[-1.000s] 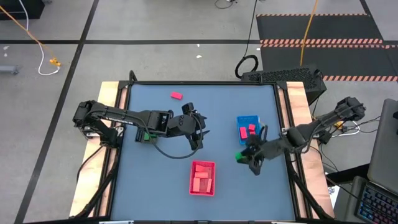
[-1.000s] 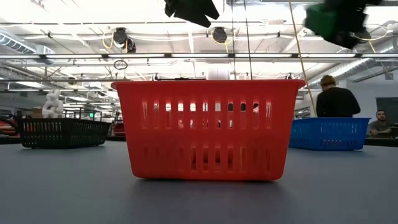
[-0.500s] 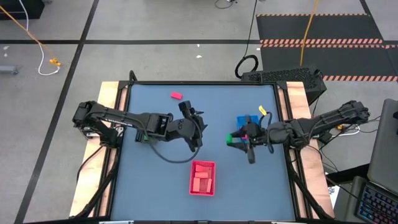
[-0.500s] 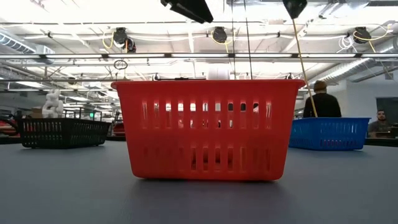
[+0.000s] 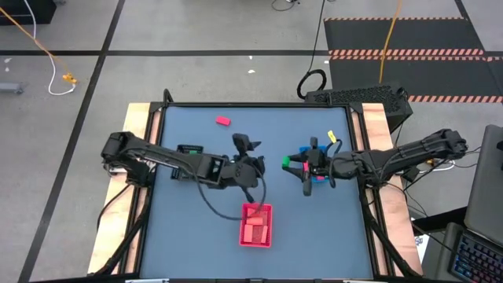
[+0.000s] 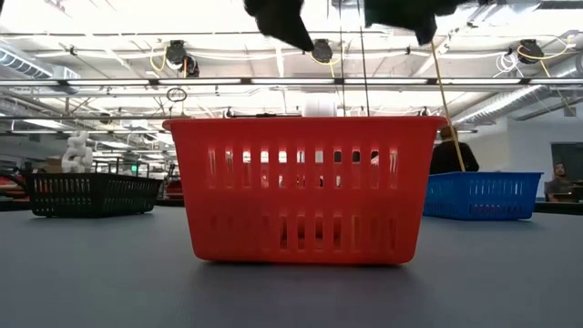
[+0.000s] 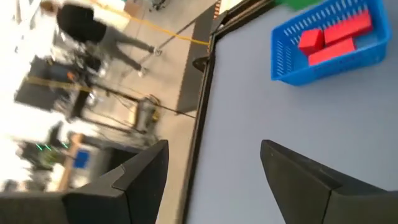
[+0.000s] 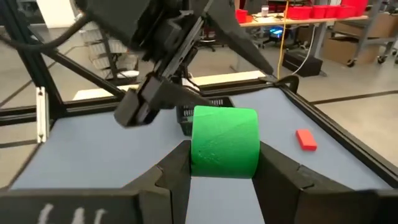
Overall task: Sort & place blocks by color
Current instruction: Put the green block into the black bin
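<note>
Green block: clamped between the right gripper's two fingers, carried clear of the table; seen from above it shows at the gripper's 9 o'clock tip, just beside the blue tray
Step in hand: by my reading you are holding the green block up toward the open left gripper, to hand it over
How to do it well: hold the block steady in mid-air between the arms; keep the grip firm until the left gripper has closed on it, and only then let go
Right arm pose: stretched in from 3 o'clock, wrist roughly level, fingers pointing toward 9 o'clock
Left gripper: fingers spread wide and holding nothing, hanging near the table's middle, just at 12 o'clock of the red tray
Other blocks: red ones lie in the blue tray; one magenta block lies alone toward 12 o'clock
</note>
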